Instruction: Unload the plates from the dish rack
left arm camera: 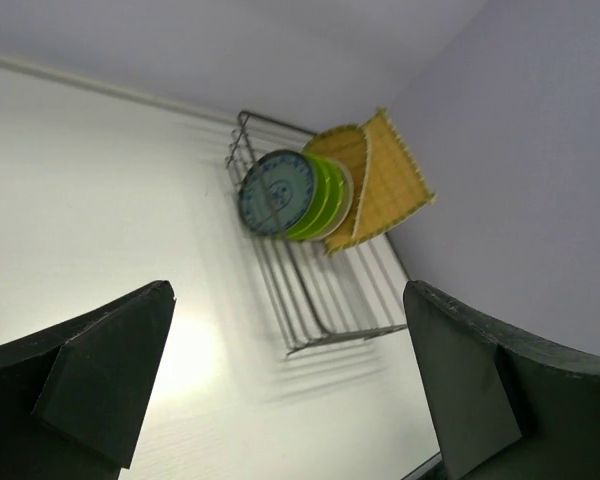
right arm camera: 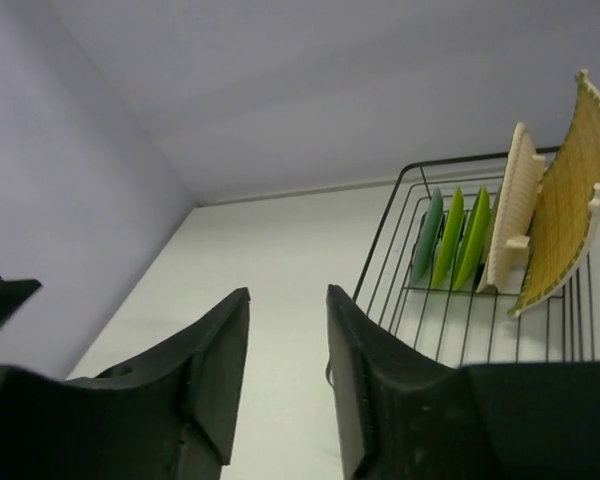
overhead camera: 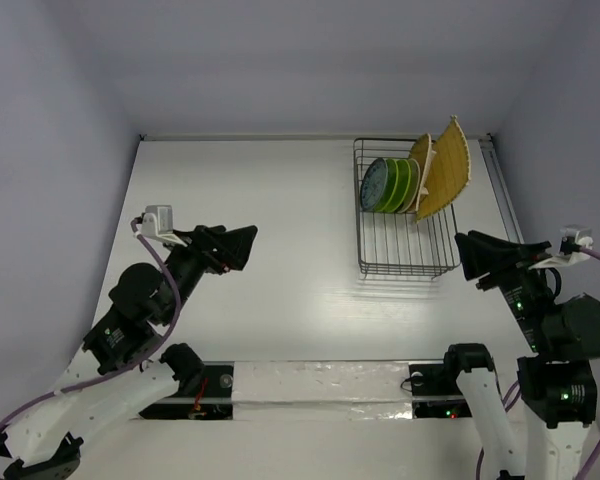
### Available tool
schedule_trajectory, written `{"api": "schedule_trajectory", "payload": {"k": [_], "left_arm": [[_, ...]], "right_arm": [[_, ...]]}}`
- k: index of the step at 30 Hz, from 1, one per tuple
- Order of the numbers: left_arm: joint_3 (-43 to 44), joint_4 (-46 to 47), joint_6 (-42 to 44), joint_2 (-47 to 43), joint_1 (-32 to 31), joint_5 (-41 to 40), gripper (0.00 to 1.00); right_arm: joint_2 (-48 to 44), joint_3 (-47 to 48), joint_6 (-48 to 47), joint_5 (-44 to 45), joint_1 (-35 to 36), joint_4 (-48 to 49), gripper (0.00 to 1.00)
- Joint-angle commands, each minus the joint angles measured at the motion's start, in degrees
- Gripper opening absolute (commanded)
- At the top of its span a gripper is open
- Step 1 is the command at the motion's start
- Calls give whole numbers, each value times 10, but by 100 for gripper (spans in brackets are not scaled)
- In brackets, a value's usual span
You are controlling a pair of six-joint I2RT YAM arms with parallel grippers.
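The grey wire dish rack (overhead camera: 408,250) stands at the back right of the table. In its far half, on edge, stand a teal patterned plate (overhead camera: 373,184), lime-green plates (overhead camera: 398,186), a pale cream rim (overhead camera: 417,192) and two woven straw-yellow trays (overhead camera: 446,170). My left gripper (overhead camera: 242,245) is open and empty over the table, left of the rack. My right gripper (overhead camera: 464,256) is open with a narrow gap, empty, at the rack's near right corner. The left wrist view shows the teal plate (left arm camera: 275,193) face on. The right wrist view shows the plates (right arm camera: 450,240) edge on.
The rack's near half (overhead camera: 405,262) holds only bare wires and prongs. A raised strip (overhead camera: 505,190) runs along the table's right edge beside the rack. Pale walls close the back and both sides. The arm bases sit on a taped rail (overhead camera: 320,380) at the near edge.
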Motion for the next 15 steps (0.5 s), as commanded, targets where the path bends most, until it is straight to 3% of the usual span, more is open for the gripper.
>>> {"api": "schedule_trajectory", "payload": {"k": [1, 2, 3, 5, 6, 10, 13, 14, 15], "left_arm": [[-9, -25, 29, 7, -3, -5, 99], [-14, -24, 42, 4, -3, 1, 99], [-18, -22, 47, 1, -3, 2, 99], [-29, -12, 54, -6, -3, 4, 99], [-42, -10, 56, -14, -3, 2, 99], [-42, -13, 64, -29, -3, 10, 99], [-23, -37, 80, -39, -3, 4, 48], [-17, -45, 91, -40, -3, -1, 24], [-10, -51, 97, -41, -3, -5, 14]], "right_arm": [[21, 30, -13, -13, -3, -14, 40], [27, 29, -13, -18, -3, -12, 36], [30, 30, -13, -20, -3, -11, 23], [42, 33, -16, -3, -3, -12, 11], [60, 34, -20, 12, -3, -15, 0], [121, 35, -18, 6, -3, -1, 0], [161, 37, -12, -4, -3, 24, 0], [189, 43, -12, 1, 10, 34, 0], [204, 48, -13, 7, 23, 38, 0]]}}
